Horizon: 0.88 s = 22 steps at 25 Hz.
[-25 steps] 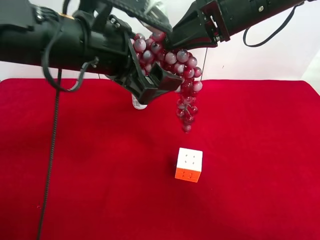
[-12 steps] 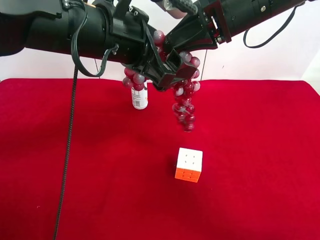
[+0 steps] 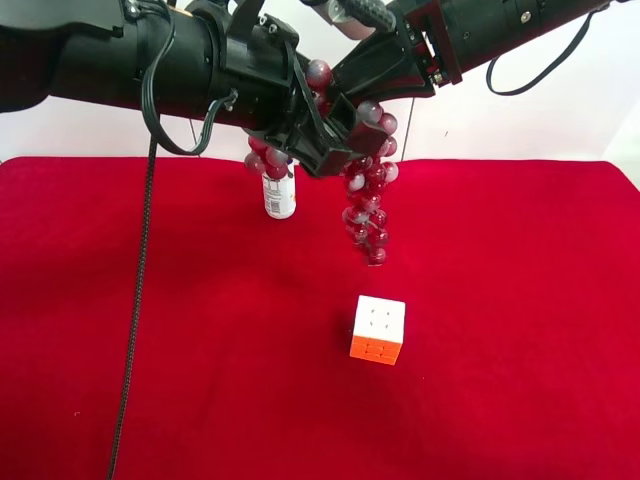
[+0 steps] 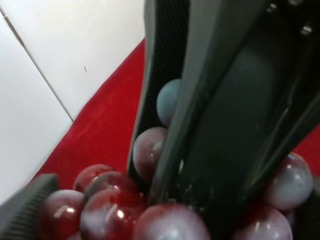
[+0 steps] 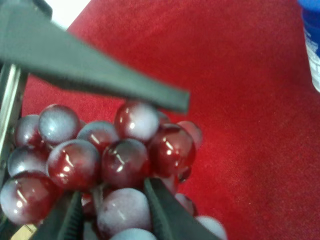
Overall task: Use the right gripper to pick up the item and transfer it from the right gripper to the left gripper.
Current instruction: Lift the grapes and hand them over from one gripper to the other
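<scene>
The grapes (image 3: 368, 205), a long dark red frosty bunch, hang in the air above the red cloth, behind the cube. The right gripper (image 3: 360, 85), on the arm coming from the exterior high view's upper right, is shut on the top of the bunch. The right wrist view shows the grapes (image 5: 125, 155) pinched between its fingers (image 5: 100, 75). The left gripper (image 3: 335, 140), on the thick cable-draped arm, has its jaws spread around the upper part of the bunch. In the left wrist view the grapes (image 4: 110, 210) lie beside a ribbed pad (image 4: 25, 210).
A white-and-orange puzzle cube (image 3: 378, 330) sits on the red cloth (image 3: 520, 300) below the hanging bunch. A blue-capped white bottle (image 3: 279, 193) stands behind the left gripper and also shows in the right wrist view (image 5: 312, 45). A long black cable (image 3: 135, 300) dangles from the left arm.
The left arm has moved toward the right, bringing its open jaws around the top of the bunch and uncovering the bottle. Over the last half second almost nothing moved.
</scene>
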Tool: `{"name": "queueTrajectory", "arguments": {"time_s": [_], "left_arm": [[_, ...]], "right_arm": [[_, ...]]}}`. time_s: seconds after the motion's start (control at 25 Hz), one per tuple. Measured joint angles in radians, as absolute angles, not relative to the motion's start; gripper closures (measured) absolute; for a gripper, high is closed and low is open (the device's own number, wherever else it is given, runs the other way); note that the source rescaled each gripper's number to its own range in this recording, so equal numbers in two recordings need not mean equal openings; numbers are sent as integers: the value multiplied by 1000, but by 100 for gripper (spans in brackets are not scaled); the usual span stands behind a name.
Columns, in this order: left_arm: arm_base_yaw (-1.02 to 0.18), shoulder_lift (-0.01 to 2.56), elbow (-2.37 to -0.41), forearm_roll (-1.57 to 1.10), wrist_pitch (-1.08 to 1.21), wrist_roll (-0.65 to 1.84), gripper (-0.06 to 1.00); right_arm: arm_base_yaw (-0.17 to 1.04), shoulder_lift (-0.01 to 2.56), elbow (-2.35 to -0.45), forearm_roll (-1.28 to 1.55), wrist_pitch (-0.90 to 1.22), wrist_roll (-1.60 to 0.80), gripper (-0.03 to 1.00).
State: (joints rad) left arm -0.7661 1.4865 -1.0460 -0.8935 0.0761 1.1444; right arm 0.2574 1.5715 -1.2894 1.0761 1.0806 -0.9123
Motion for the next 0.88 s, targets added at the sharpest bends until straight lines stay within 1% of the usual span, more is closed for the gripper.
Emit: {"name": "queueTrajectory", "arguments": {"time_s": [0.12, 0.16, 0.2, 0.88], "left_arm": [[-766, 1487, -1046, -894, 95, 1144, 76], [-767, 1487, -1046, -894, 101, 1144, 85], [-767, 1487, -1046, -894, 103, 1144, 88], [-769, 1487, -1057, -894, 108, 1144, 88]], "right_arm": [[257, 1572, -1289, 1076, 1066, -912, 91], [257, 1572, -1291, 1076, 1066, -912, 93], [257, 1570, -1292, 1076, 1064, -912, 93], [257, 1524, -1292, 1069, 1057, -912, 97]]}}
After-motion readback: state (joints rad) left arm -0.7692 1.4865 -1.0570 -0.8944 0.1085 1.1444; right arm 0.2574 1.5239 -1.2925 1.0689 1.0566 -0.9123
